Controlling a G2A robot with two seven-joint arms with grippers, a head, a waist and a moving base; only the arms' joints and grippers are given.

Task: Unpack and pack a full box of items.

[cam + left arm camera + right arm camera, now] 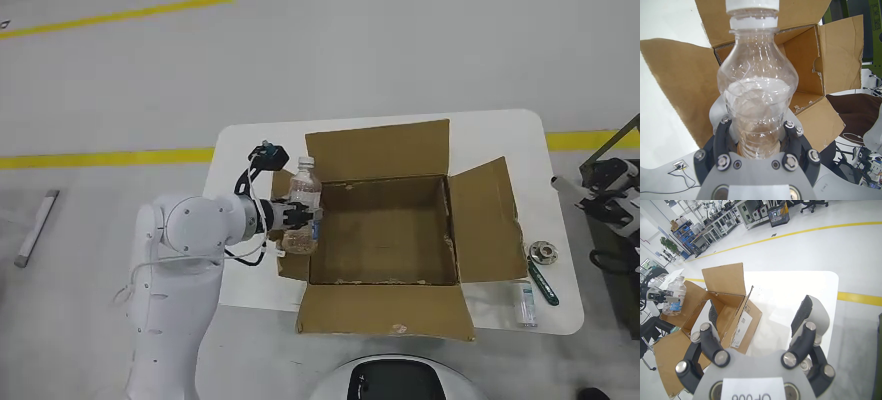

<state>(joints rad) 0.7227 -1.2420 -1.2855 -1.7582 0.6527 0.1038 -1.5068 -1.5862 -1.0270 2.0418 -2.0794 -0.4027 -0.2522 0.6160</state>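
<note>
The box sits open with a bare floor, and a small bottle, a tool and a round part lie on the table to its right. I judge the unpacking done and the repacking under way. My left gripper clamps the water bottle above the box's left flap. The bottle lies roughly level, cap toward the back. My right gripper hangs wide and empty.
</note>
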